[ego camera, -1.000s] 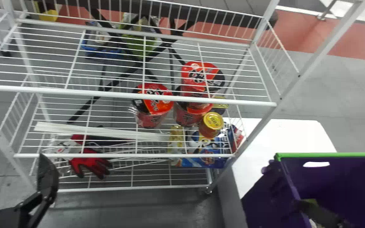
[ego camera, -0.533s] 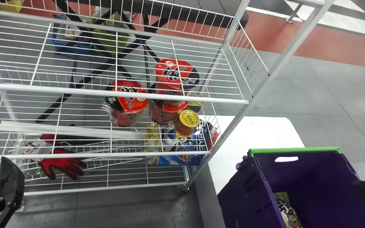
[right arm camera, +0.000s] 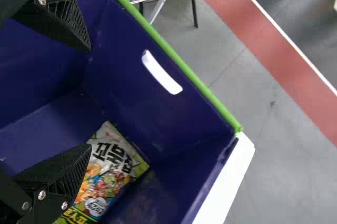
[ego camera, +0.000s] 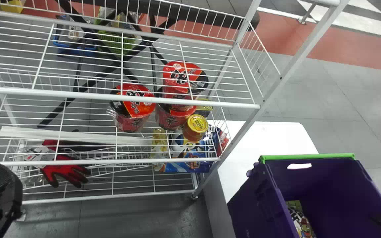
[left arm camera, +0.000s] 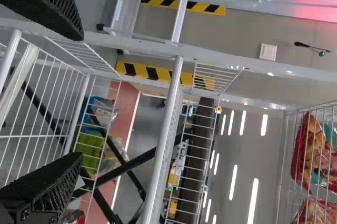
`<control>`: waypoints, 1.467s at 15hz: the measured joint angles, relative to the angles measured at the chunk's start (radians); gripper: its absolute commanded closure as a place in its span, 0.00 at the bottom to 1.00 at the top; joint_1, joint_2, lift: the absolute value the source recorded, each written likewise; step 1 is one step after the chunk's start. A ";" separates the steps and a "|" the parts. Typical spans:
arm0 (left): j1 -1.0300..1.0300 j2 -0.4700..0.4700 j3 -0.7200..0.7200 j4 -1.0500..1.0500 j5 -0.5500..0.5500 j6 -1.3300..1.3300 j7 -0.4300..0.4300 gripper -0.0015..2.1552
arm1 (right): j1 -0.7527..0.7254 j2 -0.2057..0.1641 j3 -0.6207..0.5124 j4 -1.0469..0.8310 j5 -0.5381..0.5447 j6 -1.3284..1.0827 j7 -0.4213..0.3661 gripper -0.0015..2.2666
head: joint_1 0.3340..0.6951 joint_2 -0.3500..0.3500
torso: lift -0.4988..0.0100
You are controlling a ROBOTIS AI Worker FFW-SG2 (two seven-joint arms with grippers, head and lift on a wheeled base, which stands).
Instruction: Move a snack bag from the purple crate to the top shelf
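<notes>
Judging by the layout, now at the approach, before any grasp. Find the snack bag (right arm camera: 118, 163) low inside the purple crate (ego camera: 331, 185), between 4 and 5 o'clock in the head view, near a side wall. Take the right gripper (right arm camera: 90, 98) as the working tool: spread wide, holding nothing, with 1 finger partly in front of the bag. Contact, impossible to tell. Leave the left gripper (left arm camera: 81, 97) parked at 8 o'clock in the head view, also wide and empty.

Centre both right fingers across the bag before descending, with 1 on each side. Go down gently, to avoid pinning the bag against the floor or skidding it under the wall. Pinch a fold or a sealed edge rather than the plump middle; expect soft film, shifting contents and some slip. Squeeze lightly, test with a small lift, then raise straight up, well clear of the green rim (ego camera: 309, 156). Only then swing toward 10 o'clock. Probably aim for the high wire shelf (left arm camera: 284, 155) with red snack bags (left arm camera: 316, 155), likely the top shelf; beware of snagging on the wires.

On the bag, note big black lettering over white, a round badge, cartoon figures and yellow print on green. At 11 o'clock, see bold black characters on red cups (ego camera: 132, 109); near the centre, a yellow lid (ego camera: 197, 123) with small dark print; near 6, a blue packet (ego camera: 197, 163) with more lettering.
</notes>
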 measured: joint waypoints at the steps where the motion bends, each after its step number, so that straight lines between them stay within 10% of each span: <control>1: 0.000 0.001 0.000 0.000 0.000 -0.004 0.000 0.00 | 0.002 -0.001 0.010 0.006 0.010 0.000 0.008 0.09 | 1.00 0.00 | 0.09; 7: 0.002 0.004 0.012 0.000 0.006 -0.011 0.001 0.00 | 0.004 0.003 0.028 0.020 0.060 0.000 0.075 0.09 | 1.00 0.00 | 0.09; 12: 0.003 0.006 0.015 0.000 0.009 -0.016 0.000 0.00 | 0.028 0.028 0.213 0.043 0.306 0.000 0.056 0.07 | 1.00 0.00 | 0.09; 22: 0.005 0.026 0.023 0.015 0.031 -0.034 -0.005 0.00 | -0.022 -0.140 0.529 0.478 0.710 -0.002 0.001 0.05 | 1.00 0.00 | 0.09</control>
